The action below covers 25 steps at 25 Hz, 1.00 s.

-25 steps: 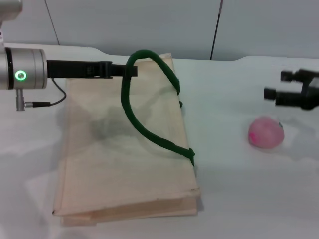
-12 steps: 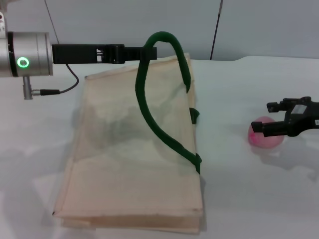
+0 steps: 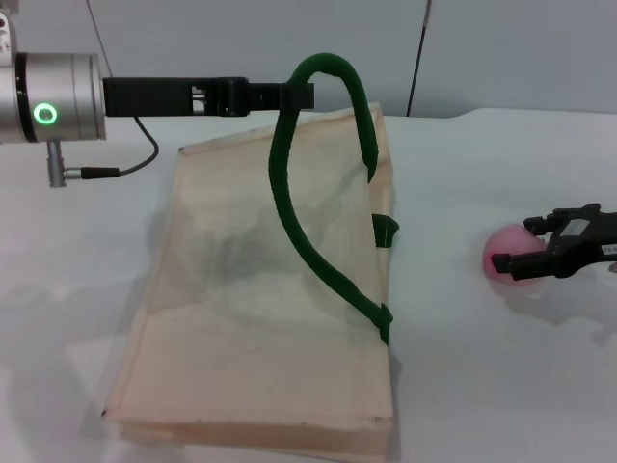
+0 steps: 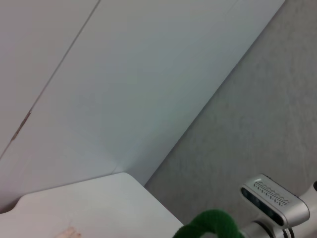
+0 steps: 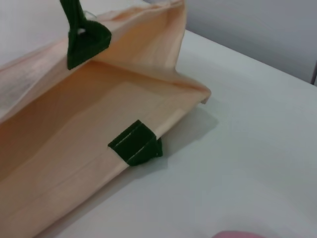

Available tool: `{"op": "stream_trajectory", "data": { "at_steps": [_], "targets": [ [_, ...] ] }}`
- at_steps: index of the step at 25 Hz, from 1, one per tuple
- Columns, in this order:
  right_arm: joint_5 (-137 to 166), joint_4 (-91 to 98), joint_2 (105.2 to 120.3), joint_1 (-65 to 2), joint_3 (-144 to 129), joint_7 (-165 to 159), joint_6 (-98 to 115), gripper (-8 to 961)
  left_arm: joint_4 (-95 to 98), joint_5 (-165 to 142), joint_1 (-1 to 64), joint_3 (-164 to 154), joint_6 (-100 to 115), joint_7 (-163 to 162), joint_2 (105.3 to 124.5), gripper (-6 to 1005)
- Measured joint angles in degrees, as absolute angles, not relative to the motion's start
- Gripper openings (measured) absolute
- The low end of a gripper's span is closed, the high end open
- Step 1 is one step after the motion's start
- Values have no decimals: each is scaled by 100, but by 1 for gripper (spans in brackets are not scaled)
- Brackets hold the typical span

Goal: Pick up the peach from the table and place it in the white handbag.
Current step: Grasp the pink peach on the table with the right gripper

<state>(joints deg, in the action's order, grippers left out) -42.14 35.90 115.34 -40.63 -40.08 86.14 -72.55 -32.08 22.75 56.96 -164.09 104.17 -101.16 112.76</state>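
Right gripper: fingers spread around round pink peach, low over white worktop.
Left gripper: clenched on ropy green handle, lifting cream cloth handbag.

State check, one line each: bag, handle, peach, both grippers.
white handbag: lying on the table, mouth side lifted and open.
green handle: raised, held at its top.
peach: on the table, right of the bag, not lifted.
left gripper: shut on the green handle, holding it up.
right gripper: at the peach, fingers around it, grasp not confirmed.
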Motion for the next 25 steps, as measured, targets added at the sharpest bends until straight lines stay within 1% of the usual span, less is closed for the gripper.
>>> {"op": "stream_trajectory", "data": {
  "at_steps": [10,13,18,25],
  "targets": [
    [-4176,3594,11556,-4079,-4008,8604,-7242,861,-3208,2323,5675,-16409,10429,-10116,11276,120],
    [-4175,3595,11557,-4085,-4012,8604,-7245,713,-3208,2354,5664,-16409,10464,-10116,11276,120],
    [-4125,3596,11558,-4088,-4017,8602,-7243,510,-3208,2360,5661,-16409,10478,-10116,11274,119],
    [-3952,3605,11558,-4112,-4024,8525,-7166,469,-3208,2364,5659,-16409,10478,-10116,11269,119]
  ]
}}
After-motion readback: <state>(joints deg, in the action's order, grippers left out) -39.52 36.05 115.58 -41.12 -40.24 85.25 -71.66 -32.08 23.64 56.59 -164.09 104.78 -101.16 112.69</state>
